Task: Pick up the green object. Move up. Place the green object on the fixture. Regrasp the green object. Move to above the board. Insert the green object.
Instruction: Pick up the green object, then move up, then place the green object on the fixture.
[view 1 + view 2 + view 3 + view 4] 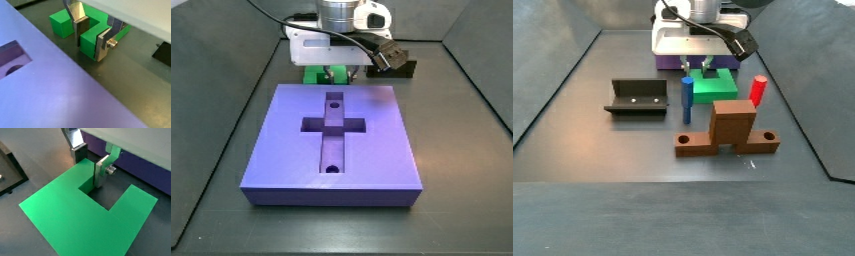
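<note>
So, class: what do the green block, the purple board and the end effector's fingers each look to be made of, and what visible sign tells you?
Green block: probably plastic, a matte, evenly coloured surface with crisp edges. Board: likely plastic too, with a smooth, uniform satin purple face. Fingers of the end effector, which is down at the block: apparently metal, silver plates with a screw head showing, faced with dark pads that may be rubber.

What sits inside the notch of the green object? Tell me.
In both wrist views, one finger of the gripper stands inside the notch of the green object, above dark floor. The other finger is outside a prong. The finger covers part of the notch's inner wall.
</note>
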